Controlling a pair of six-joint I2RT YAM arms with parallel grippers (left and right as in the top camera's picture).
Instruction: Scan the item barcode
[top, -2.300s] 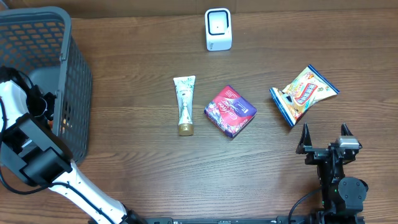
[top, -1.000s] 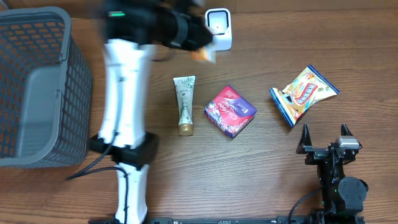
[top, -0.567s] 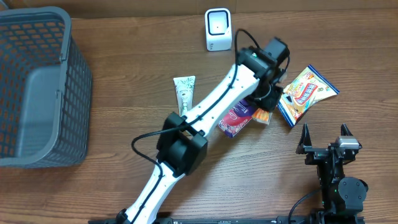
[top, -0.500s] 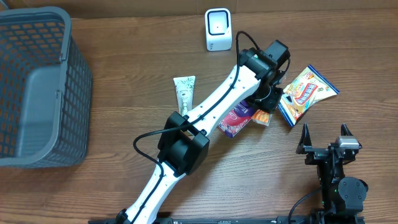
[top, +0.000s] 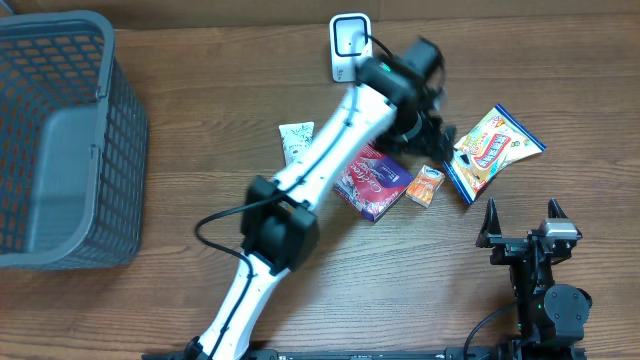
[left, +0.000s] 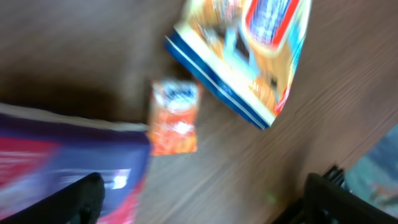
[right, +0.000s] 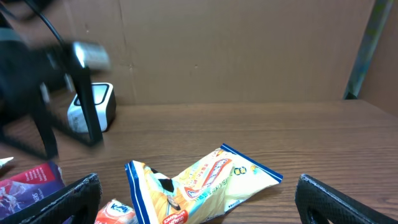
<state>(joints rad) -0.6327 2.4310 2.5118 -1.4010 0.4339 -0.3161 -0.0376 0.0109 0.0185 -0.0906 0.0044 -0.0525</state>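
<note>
A brown wooden table (top: 200, 170) fills the view, with cardboard walling behind it in the right wrist view. At far left stands a grey mesh basket (top: 60, 140). Next come a pale tube (top: 292, 145) and, at the far edge, the white scanner (top: 348, 45). A purple pack (top: 372, 182) lies mid-table.

The left gripper (left: 211, 202) hangs above that pack's right edge. Its fingers are spread wide and it holds nothing.

The small orange packet (top: 425, 186), which I take to be the item for scanning, lies loose on the wood between the purple pack and the snack bag (top: 488, 150). It is just beside both. Its long axis runs roughly from near edge to far edge, tilted slightly. The scanner sits beyond it and to the left. No barcode can be made out.

The right gripper (top: 522, 222) rests by the near edge, fully open and empty. It is well apart from the packet, so the left arm is nearer.
</note>
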